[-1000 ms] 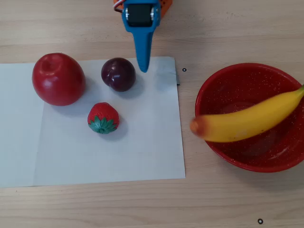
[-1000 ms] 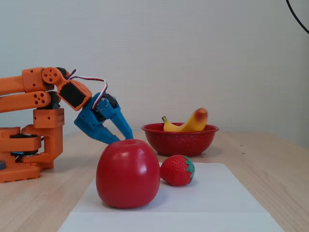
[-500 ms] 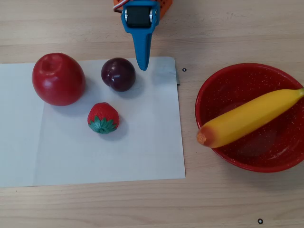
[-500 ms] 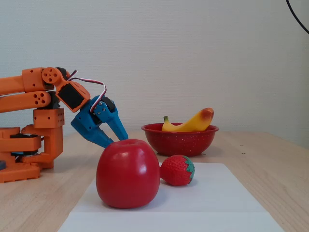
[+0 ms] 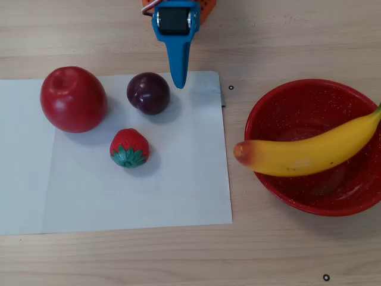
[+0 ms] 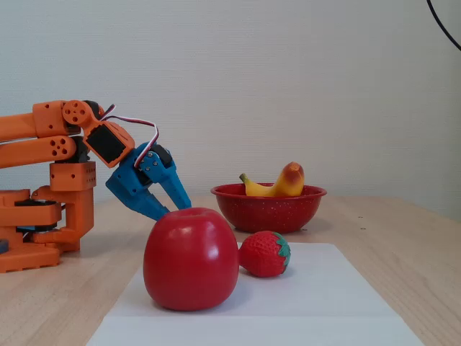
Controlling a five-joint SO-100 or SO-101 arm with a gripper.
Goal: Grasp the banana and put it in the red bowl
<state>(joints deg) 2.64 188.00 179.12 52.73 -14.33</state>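
Note:
The yellow banana (image 5: 309, 152) lies across the inside of the red speckled bowl (image 5: 309, 98) at the right of the overhead view. Its orange-red blunt end sticks out over the bowl's left rim and its stem end reaches the right frame edge. In the fixed view the banana (image 6: 277, 184) rests in the bowl (image 6: 266, 210) with its blunt end raised. My blue gripper (image 5: 178, 83) is at the top centre, well apart from the bowl, pointing down near the paper's top edge. Its jaws look open and empty. In the fixed view the gripper (image 6: 176, 210) hangs low behind the apple.
A red apple (image 5: 72, 98), a dark plum (image 5: 148, 93) and a strawberry (image 5: 129, 148) sit on white paper (image 5: 178, 190) at the left. The plum is just left of my fingertips. In the fixed view the orange arm (image 6: 43, 202) is folded at the left.

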